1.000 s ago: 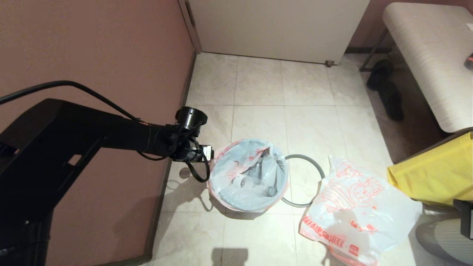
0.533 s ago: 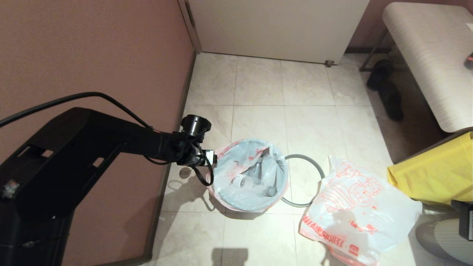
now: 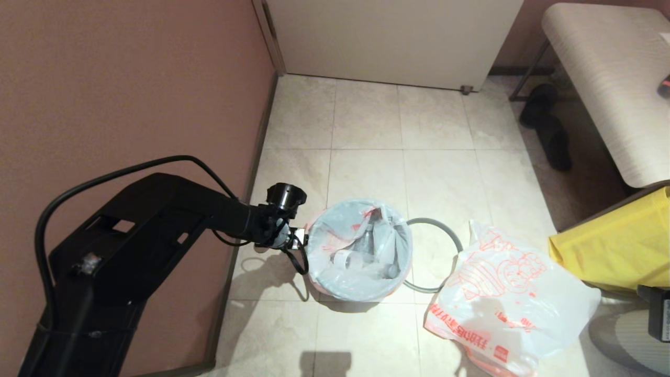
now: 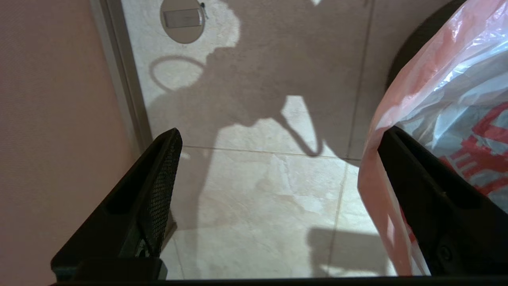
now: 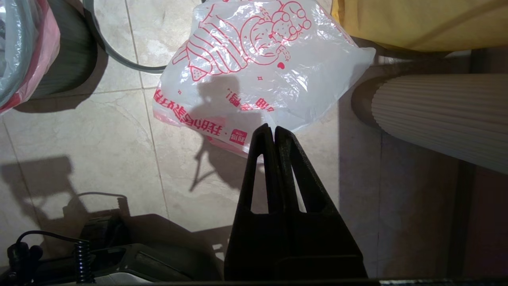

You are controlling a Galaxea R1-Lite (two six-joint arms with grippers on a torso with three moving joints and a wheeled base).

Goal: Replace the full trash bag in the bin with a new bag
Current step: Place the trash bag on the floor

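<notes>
lower and closer than a second ago, left gripper (image 4: 278, 135) hangs spread wide, one finger touching the full trash bag (image 3: 359, 250) in the bin (image 5: 65, 51). thin, slippery, light: pinch its pink rim. right gripper (image 5: 274, 131) pressed together.

- Thin, glossy, crinkled translucent plastic is seen in the full trash bag (image 3: 361, 251) and the new bag (image 3: 510, 301).
- The floor tiles (image 3: 366, 120) are smooth and faintly glossy.
- The bin (image 5: 65, 59) is ribbed black plastic.
</notes>
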